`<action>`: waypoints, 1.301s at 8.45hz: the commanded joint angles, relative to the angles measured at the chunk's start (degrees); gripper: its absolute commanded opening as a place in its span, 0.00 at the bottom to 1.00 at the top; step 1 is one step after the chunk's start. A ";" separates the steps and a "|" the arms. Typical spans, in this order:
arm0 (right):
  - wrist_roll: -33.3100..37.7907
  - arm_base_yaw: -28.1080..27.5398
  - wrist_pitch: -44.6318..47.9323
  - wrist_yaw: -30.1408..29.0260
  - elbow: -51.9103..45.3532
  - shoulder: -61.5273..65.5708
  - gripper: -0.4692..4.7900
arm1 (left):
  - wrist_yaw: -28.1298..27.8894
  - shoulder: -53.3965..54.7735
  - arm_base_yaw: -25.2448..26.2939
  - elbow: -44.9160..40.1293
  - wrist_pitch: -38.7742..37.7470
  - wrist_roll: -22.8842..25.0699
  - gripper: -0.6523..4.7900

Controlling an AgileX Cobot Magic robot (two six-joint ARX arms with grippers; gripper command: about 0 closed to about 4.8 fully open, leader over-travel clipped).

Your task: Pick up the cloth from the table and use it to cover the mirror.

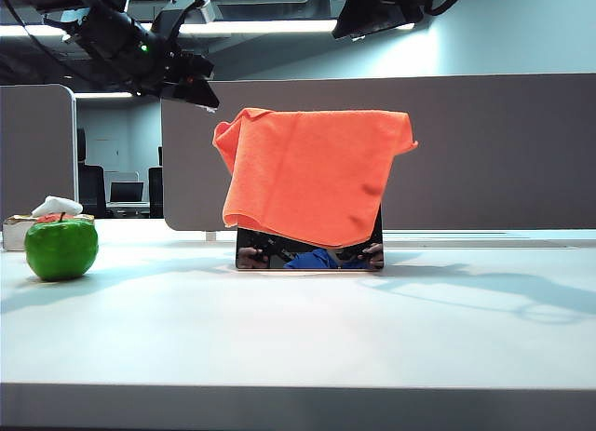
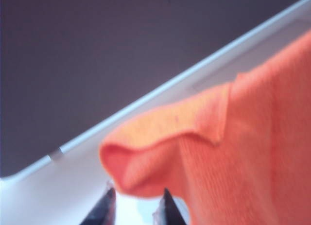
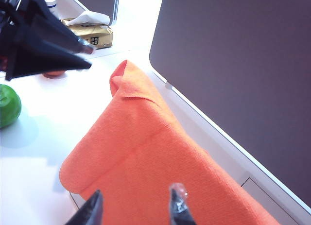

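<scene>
A white table holds an upright mirror draped with an orange cloth, only its lower strip showing. The left gripper hovers by the cloth's upper left corner, fingers apart, empty. The right gripper hangs above the cloth's right side, fingers apart

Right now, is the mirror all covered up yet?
Nearly. The cloth hangs over the mirror, but a bottom strip shows. Both grippers, left and right, are above it with fingers apart, holding nothing. Left: maybe tug the cloth lower.
</scene>
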 commanded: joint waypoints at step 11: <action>0.04 0.09 -3.78 0.07 0.15 -0.31 0.42 | 5.70 6.08 -0.07 3.91 12.13 28.48 0.46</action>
